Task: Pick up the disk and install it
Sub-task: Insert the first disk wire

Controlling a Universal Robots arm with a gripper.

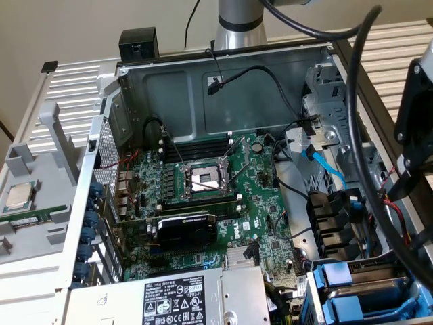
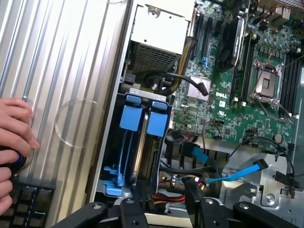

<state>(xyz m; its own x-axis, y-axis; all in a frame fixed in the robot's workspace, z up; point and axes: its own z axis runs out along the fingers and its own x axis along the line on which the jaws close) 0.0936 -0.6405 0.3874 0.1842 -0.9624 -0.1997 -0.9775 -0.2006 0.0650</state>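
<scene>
Just pincer (image 2: 165, 202) above blue-framed disk (image 2: 142, 124)

The case (image 1: 237, 95) is dull grey sheet metal. Inside lies a matt green board (image 1: 223, 203) with a bright metal socket (image 1: 203, 179); at its 6 o'clock, a black plastic card (image 1: 186, 227). The carriers (image 2: 142, 118) are glossy blue plastic. The ribbed table (image 2: 57, 61) looks like smooth brushed metal. The gripper (image 2: 164, 202) is matt black.
</scene>
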